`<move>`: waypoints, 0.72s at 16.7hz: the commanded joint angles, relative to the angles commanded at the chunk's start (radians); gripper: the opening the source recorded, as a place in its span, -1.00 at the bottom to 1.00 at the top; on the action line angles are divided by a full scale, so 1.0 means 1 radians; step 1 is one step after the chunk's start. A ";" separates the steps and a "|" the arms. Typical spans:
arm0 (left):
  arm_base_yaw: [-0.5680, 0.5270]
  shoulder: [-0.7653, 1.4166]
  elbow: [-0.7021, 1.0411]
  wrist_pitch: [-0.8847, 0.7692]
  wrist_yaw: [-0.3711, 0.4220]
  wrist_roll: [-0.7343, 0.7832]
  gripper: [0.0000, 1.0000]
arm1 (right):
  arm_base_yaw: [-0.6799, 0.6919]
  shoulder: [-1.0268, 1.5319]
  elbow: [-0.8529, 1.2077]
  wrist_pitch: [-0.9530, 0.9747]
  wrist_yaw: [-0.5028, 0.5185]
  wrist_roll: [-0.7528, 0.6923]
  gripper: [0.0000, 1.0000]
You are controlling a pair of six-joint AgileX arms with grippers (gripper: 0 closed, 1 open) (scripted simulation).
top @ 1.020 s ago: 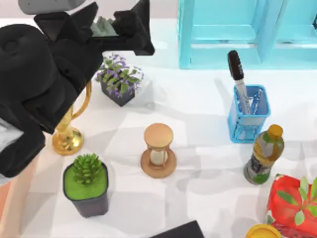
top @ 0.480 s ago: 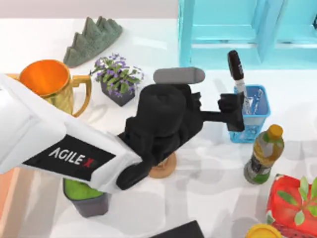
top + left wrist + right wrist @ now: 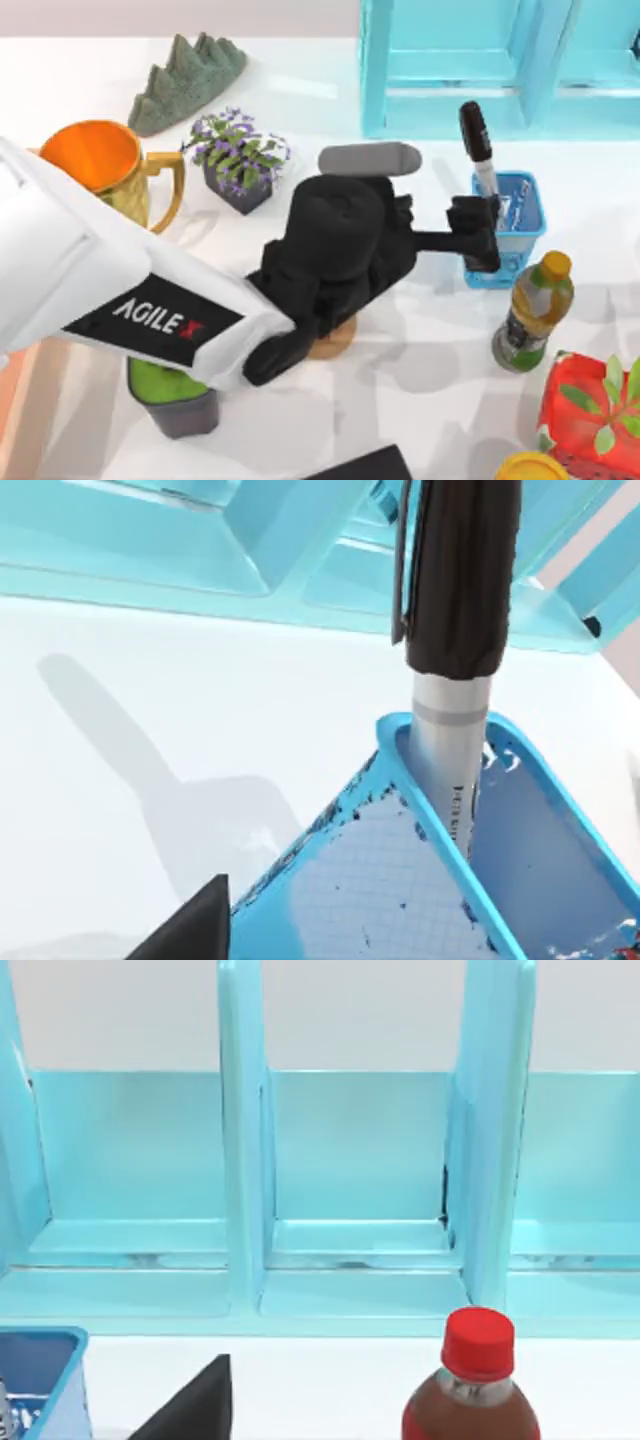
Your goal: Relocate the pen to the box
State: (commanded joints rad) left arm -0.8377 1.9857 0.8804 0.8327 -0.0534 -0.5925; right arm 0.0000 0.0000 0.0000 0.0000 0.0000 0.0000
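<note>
While the left arm [image 3: 120,290] stretches across the table from the top view's left, its black gripper [image 3: 478,232] sits at the near-left wall of the blue mesh basket [image 3: 520,225], and I cannot tell whether its fingers are parted or closed. Behind the gripper stands the turquoise shelf unit [image 3: 470,60]. Under the arm's wrist, back from the gripper, the hourglass [image 3: 335,342] is mostly hidden. Just right of and below the gripper stands a bottle with a yellow cap [image 3: 535,312]. The pen [image 3: 480,150] stands upright inside the basket, right beside the gripper, its black cap rising clear above the rim; the left wrist view shows its pale barrel [image 3: 450,770] against the basket's wall [image 3: 400,880].
</note>
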 joint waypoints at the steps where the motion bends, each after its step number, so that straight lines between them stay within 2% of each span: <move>1: 0.002 0.010 0.013 -0.009 0.003 0.001 1.00 | 0.000 0.000 0.000 0.000 0.000 0.000 1.00; 12: 0.007 0.327 0.418 -0.116 0.017 0.000 1.00 | 0.000 0.000 0.000 0.000 0.000 0.000 1.00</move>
State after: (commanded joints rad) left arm -0.8310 2.3123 1.2982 0.7170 -0.0366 -0.5921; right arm 0.0000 0.0000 0.0000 0.0000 0.0000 0.0000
